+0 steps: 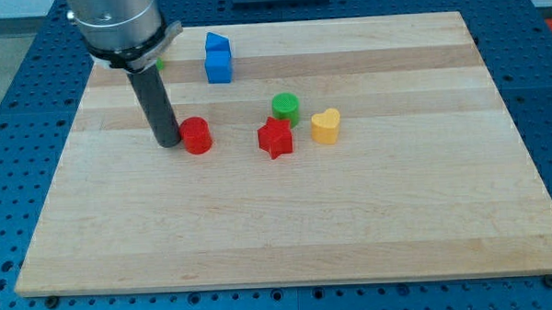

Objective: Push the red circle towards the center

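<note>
Seven blocks on the wooden board (pixel 288 228): two red, two blue, two green, one yellow. Red circle (pixel 197 136) left of centre, red star (pixel 275 137) to its right, then yellow heart (pixel 326 127); green cylinder (pixel 285 107) just above the star. Blue blocks (pixel 217 58) stacked close near the top. No jaws here, just a rod; my tip (pixel 168 142) right against the circle's left side, apparently touching.

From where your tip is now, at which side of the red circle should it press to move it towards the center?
There is no gripping here, only pushing. Press the red circle on its side wall facing the view's left, where my tip already stands, at or very near it. The board's center lies towards the view's right and slightly lower, so a push from the left, a little from above, probably suits. The red star lies ahead.
</note>
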Available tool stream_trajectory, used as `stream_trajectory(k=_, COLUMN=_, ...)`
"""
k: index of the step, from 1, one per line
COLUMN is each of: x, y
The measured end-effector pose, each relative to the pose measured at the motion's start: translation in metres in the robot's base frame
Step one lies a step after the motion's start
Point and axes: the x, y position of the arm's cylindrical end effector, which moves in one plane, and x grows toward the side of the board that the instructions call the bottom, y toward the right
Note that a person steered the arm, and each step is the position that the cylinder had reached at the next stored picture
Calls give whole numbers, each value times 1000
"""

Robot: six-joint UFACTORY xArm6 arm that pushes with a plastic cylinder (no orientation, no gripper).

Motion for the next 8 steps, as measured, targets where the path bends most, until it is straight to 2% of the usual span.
stream_trajectory(k=1, x=0, y=15)
stream_trajectory(k=3, x=37, y=16)
stream_trajectory(k=6, x=30, y=39)
stream_trajectory(k=8, x=25, y=-13)
